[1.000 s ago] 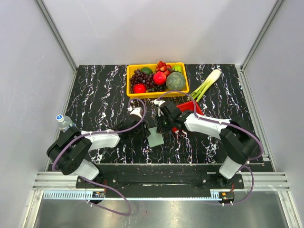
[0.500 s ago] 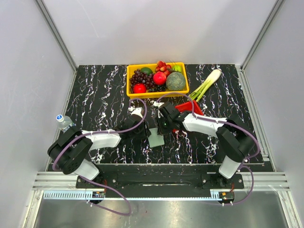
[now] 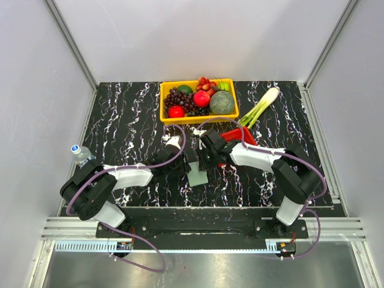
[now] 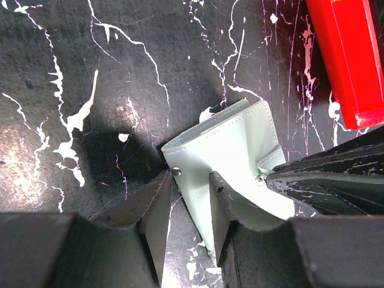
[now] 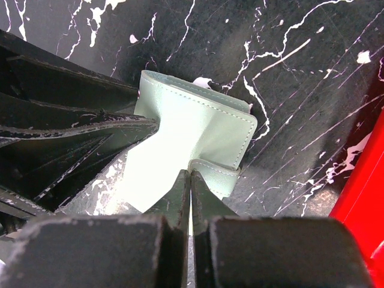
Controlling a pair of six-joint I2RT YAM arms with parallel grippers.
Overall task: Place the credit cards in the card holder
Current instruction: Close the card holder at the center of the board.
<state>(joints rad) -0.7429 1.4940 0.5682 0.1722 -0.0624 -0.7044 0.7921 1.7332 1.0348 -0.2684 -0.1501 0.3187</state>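
The grey-green card holder (image 3: 198, 176) lies partly unfolded on the black marble table between both grippers. My left gripper (image 3: 185, 167) is open, and its jaws straddle one flap of the holder (image 4: 234, 144). That flap rests against the right finger (image 4: 223, 204), with bare table showing beside the left finger. My right gripper (image 3: 204, 161) is shut, its tips (image 5: 191, 174) pinched at the holder's (image 5: 192, 126) small snap tab. It shows as a dark wedge in the left wrist view (image 4: 324, 180). No credit cards are in view.
A red plastic bin (image 3: 243, 135) lies just right of the holder, and also shows in the wrist views (image 4: 348, 54) (image 5: 366, 204). A yellow crate (image 3: 165, 99) of fruit stands at the back, a leek (image 3: 261, 107) to its right. A water bottle (image 3: 81, 153) stands at the left.
My right gripper has shifted slightly down. The left arm has barely moved.
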